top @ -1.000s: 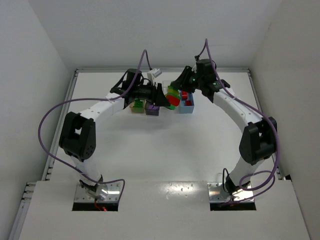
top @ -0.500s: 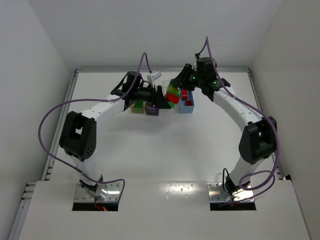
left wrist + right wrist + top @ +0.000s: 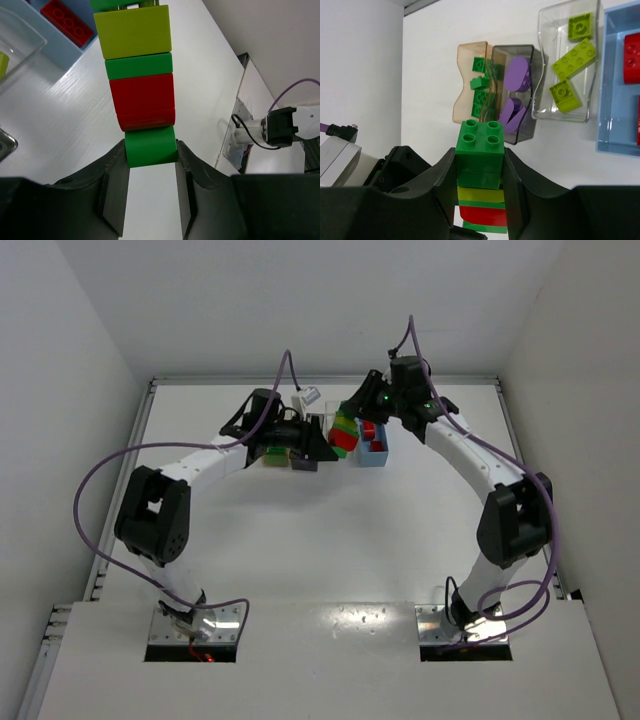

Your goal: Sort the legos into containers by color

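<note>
A stack of stuck-together legos (image 3: 343,430) in dark green, lime green and red hangs in the air between both grippers. My left gripper (image 3: 150,155) is shut on the dark green brick (image 3: 150,146) at one end. My right gripper (image 3: 480,160) is shut on the studded dark green brick (image 3: 480,142) at the other end. Below stand the tan-orange bin (image 3: 465,85) with green bricks, the smoky grey bin (image 3: 517,95) with purple pieces, the clear bin (image 3: 567,65) with lime bricks, and the light blue bin (image 3: 620,100) with red bricks.
The four bins stand side by side at the back middle of the white table (image 3: 330,540). The blue bin (image 3: 377,452) is at the right end of the row. White walls enclose the table on three sides.
Both grippers keep hold of the stack. The left wrist has shifted slightly toward the front of the table.
</note>
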You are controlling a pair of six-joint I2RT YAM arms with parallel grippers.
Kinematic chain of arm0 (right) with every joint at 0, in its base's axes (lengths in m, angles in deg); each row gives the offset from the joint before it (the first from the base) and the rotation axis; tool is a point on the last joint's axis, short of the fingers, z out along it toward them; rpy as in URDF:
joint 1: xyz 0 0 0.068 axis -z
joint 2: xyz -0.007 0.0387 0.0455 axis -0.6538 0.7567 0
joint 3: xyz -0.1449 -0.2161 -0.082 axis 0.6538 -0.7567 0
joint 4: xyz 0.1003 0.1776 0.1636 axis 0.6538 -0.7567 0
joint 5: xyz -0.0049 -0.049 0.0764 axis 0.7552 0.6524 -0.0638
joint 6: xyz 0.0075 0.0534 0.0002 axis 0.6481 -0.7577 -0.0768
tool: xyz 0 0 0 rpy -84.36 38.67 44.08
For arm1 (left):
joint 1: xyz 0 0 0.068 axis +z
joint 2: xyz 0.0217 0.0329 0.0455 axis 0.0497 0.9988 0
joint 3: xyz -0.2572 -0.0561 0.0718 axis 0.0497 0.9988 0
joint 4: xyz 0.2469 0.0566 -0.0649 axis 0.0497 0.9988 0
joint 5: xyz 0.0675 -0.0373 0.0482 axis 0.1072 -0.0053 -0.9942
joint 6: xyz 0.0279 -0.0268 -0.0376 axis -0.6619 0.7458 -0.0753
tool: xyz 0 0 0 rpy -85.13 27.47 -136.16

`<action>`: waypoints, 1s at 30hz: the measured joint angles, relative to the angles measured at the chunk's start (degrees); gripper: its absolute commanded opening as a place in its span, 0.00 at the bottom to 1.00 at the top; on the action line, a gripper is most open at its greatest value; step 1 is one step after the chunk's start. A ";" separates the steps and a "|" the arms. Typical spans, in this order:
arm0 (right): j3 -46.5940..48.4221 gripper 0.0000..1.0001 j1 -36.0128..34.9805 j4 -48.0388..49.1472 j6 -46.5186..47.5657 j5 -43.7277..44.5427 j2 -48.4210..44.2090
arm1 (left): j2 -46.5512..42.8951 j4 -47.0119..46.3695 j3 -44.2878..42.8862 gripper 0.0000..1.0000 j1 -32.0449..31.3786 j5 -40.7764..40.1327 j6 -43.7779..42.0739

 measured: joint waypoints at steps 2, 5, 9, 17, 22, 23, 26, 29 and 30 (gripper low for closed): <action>0.00 0.08 -0.20 -0.57 0.00 -0.42 0.00 | -1.75 -0.57 2.43 0.22 -0.07 -0.48 -0.15; 0.39 0.07 0.11 0.00 0.02 0.22 0.00 | -4.74 0.61 7.04 0.22 -0.39 -1.14 -0.46; 2.08 0.07 1.05 0.74 0.02 0.72 0.11 | -7.34 3.28 11.45 0.22 -0.90 -1.90 -1.53; 3.06 0.05 1.92 1.81 1.07 0.61 0.22 | -10.64 6.05 12.20 0.22 -0.92 -3.74 -4.37; -1.81 0.05 1.92 2.10 4.83 0.83 -2.29 | -14.03 6.51 13.09 0.21 -0.39 -5.62 -5.40; -2.84 0.05 1.90 2.05 6.14 1.40 -2.93 | -14.62 6.51 13.46 0.21 -0.07 -6.32 -5.55; -4.61 0.05 1.55 1.70 12.22 4.68 -4.37 | -16.17 6.73 14.53 0.21 1.60 -8.92 -5.73; -5.62 0.05 1.22 1.99 19.85 7.45 -5.53 | -17.35 7.17 14.99 0.21 4.55 -11.15 -5.44; -5.79 0.04 1.07 2.32 22.34 8.41 -5.70 | -17.64 7.23 14.99 0.21 5.92 -11.91 -5.25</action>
